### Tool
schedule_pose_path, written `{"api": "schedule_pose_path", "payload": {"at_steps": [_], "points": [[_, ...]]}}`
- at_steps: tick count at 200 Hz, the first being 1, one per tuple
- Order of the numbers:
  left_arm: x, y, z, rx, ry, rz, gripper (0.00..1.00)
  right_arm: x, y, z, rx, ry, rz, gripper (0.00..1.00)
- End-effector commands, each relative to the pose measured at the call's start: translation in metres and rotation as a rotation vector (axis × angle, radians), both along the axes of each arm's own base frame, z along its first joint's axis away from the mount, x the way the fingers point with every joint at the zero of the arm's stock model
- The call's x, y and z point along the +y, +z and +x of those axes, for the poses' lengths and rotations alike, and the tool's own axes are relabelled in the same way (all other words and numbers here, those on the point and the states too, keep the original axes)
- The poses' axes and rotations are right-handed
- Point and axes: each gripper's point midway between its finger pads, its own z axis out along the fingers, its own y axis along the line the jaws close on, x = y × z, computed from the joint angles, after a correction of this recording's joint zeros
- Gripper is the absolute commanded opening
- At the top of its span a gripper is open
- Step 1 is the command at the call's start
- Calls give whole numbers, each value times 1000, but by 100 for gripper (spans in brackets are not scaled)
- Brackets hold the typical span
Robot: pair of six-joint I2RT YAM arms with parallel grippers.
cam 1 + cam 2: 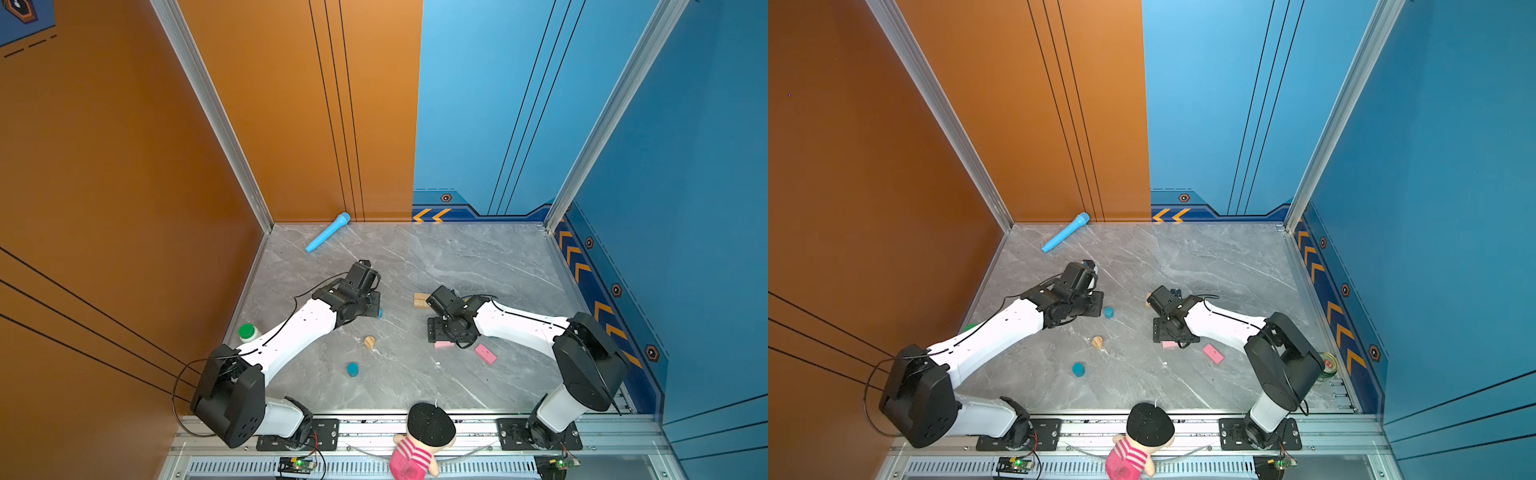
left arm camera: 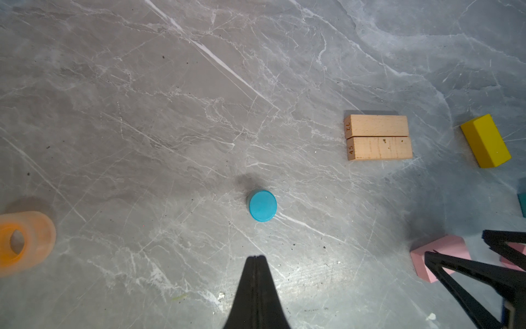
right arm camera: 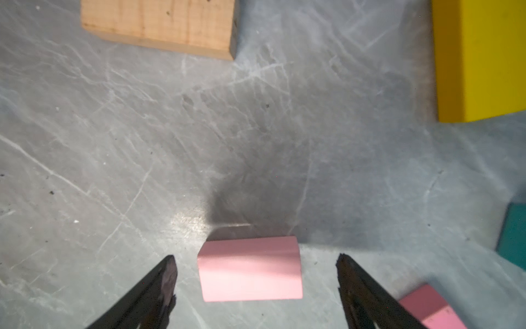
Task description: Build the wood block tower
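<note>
My right gripper [image 3: 255, 256] hangs open over a pink bar [image 3: 250, 270] that lies between its fingers, untouched. In both top views that gripper [image 1: 436, 332] covers most of the bar [image 1: 444, 344]. A second pink bar [image 1: 485, 353] lies to its right. My left gripper [image 2: 257, 257] is shut and empty, just short of a blue cylinder [image 2: 262, 205]. Two tan bars [image 2: 378, 136] lie side by side, with a yellow bar [image 2: 485, 141] and a teal cube [image 2: 522, 203] beyond them. A tan cylinder [image 1: 369, 341] and another blue cylinder [image 1: 353, 369] sit nearer the front. No tower is in view.
A light-blue toy microphone [image 1: 328, 232] lies at the back wall. A white bottle with a green cap [image 1: 248, 332] stands beside the left arm. A doll [image 1: 419, 440] sits on the front rail, a can [image 1: 1327, 365] at the right wall. An orange translucent ring [image 2: 25, 239] rests on the table.
</note>
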Motion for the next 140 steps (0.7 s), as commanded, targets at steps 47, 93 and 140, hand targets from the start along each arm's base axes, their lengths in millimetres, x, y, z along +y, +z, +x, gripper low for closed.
{"api": "schedule_pose_path", "payload": {"at_steps": [47, 93, 140], "points": [[0, 1, 4, 0, 2, -13, 0, -14, 39, -20, 34, 217, -103, 70], [-2, -1, 7, 8, 4, -11, 0, -8, 27, -47, 72, 281, -101, 2], [-3, -4, 8, 16, 3, -8, 0, 2, -8, -57, 126, 303, -111, 0]]}}
